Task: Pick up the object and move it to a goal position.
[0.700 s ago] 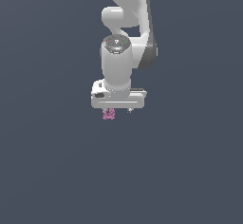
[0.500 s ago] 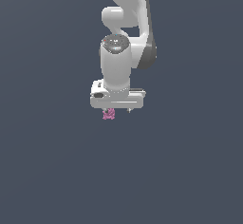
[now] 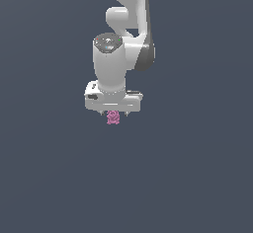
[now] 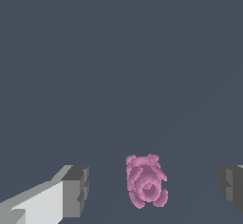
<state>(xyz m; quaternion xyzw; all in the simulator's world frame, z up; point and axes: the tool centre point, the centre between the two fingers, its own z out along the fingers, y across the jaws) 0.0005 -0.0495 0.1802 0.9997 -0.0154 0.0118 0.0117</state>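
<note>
Pink lump: the object was a small, knobbly pink figure, rather like a tiny toy animal, far smaller than the hand above it.
Where it lay: on the flat slate-grey bench, directly beneath the white hand in the exterior view, and between the two fingers in the wrist view.
Hand: released. The dark pads stood well apart, one on each side of the lump, with clear grey bench showing between each pad and the pink surface, so nothing was gripped.
Why so placed: the spread fingers bracketed the object so that closing them would catch it across its narrow body; that reads as the alignment stage of a pick.
Centring: the lump sat nearer one pad than the other in the wrist view, so by my judgement one finger would meet it first and nudge it a little before the grip settled.
Arm: the white Franka arm stood almost straight above, wrist pointing down, which suits a vertical descent and lift.
Height: whether the fingertips reached bench level could not be told.
Goal position: no marker for it was visible in either view.
Progress: early, with grasp, lift and carry not yet done.
</note>
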